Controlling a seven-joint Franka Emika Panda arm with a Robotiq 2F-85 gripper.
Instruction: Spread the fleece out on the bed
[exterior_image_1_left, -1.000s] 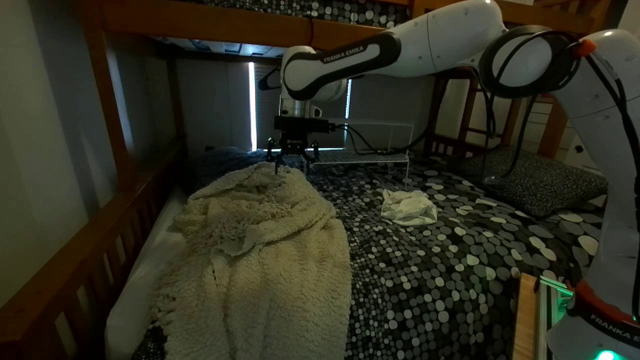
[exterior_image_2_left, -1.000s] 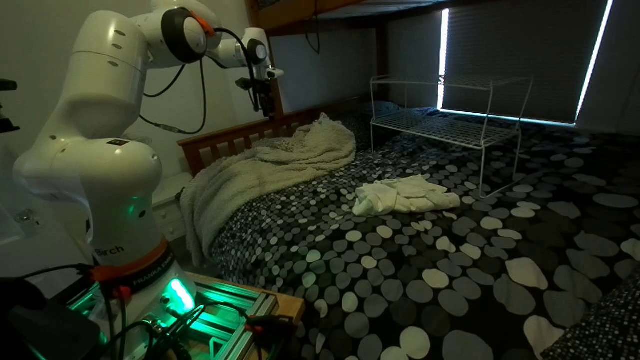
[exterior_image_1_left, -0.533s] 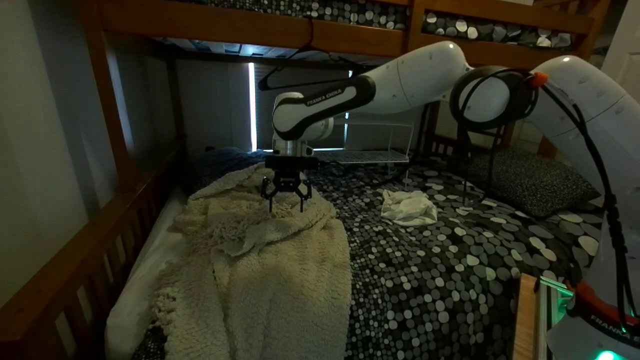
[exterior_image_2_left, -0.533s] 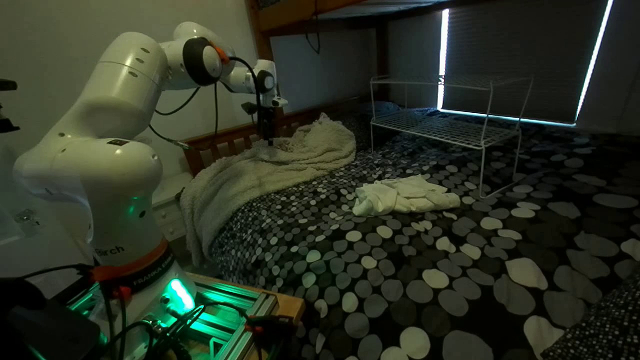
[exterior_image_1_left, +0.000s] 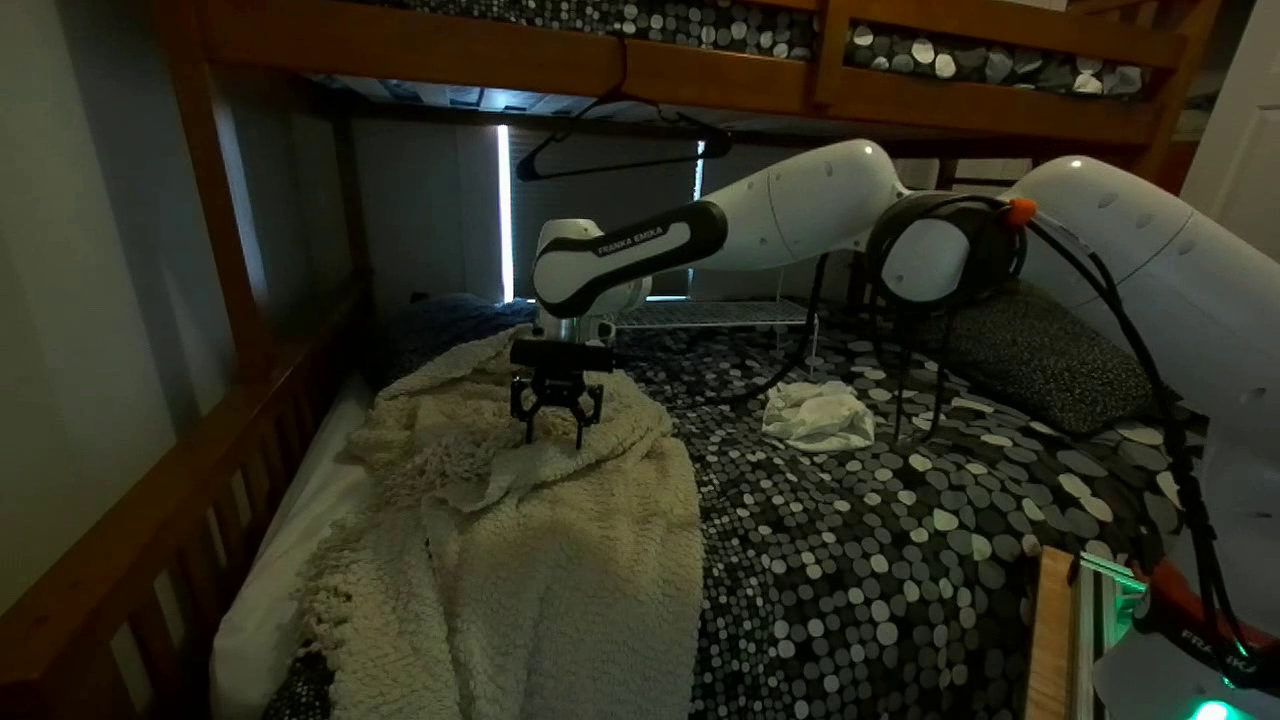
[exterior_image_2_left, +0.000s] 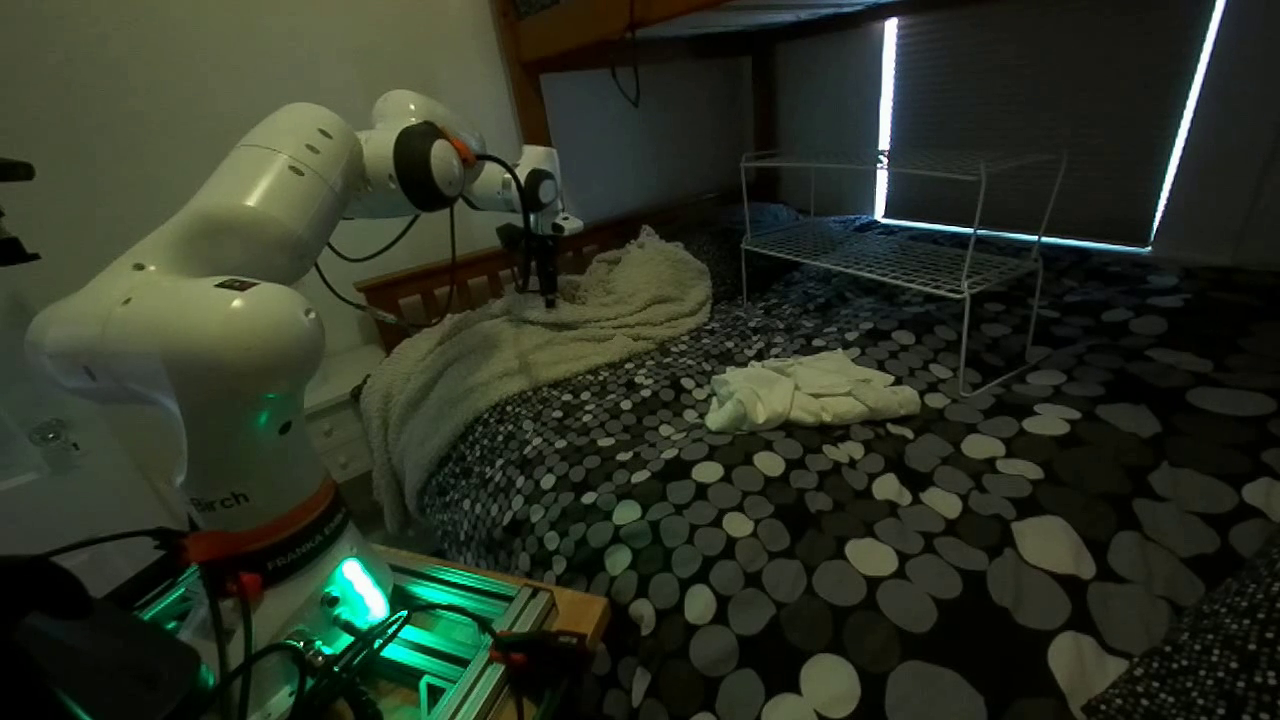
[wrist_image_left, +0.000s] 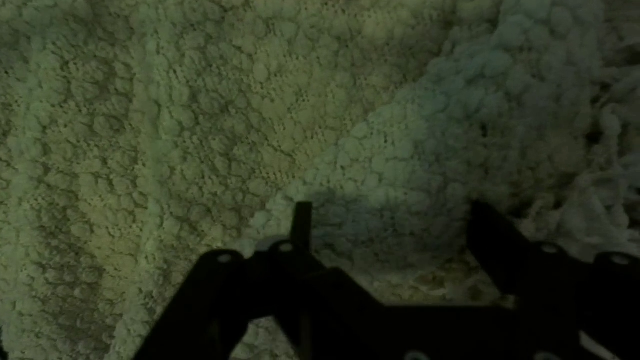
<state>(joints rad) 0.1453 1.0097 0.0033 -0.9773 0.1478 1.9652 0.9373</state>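
The cream fleece (exterior_image_1_left: 570, 590) lies bunched and folded along one side of the bed (exterior_image_1_left: 800, 600), with a raised heap toward its far end. The fleece also shows in an exterior view (exterior_image_2_left: 520, 350), hanging over the bed's near edge. My gripper (exterior_image_1_left: 554, 442) points down over the folds in the middle of the fleece. In the wrist view the gripper (wrist_image_left: 389, 205) is open, with its two fingers wide apart. A diagonal fold edge of the fleece (wrist_image_left: 370, 145) runs past the fingertips. Nothing is held. I cannot tell whether the tips touch the fleece.
A crumpled white cloth (exterior_image_1_left: 818, 416) lies on the dotted cover. A white wire rack (exterior_image_2_left: 900, 265) stands beyond it. A wooden rail (exterior_image_1_left: 180, 500) runs along the fleece side. The upper bunk beam (exterior_image_1_left: 700, 75) with a hanger (exterior_image_1_left: 620, 165) is overhead. A dark pillow (exterior_image_1_left: 1050, 360) lies near the arm.
The arm has come down from above, and the gripper has dropped to just over the fleece folds. The gripper has stayed open. The fleece has not visibly moved.
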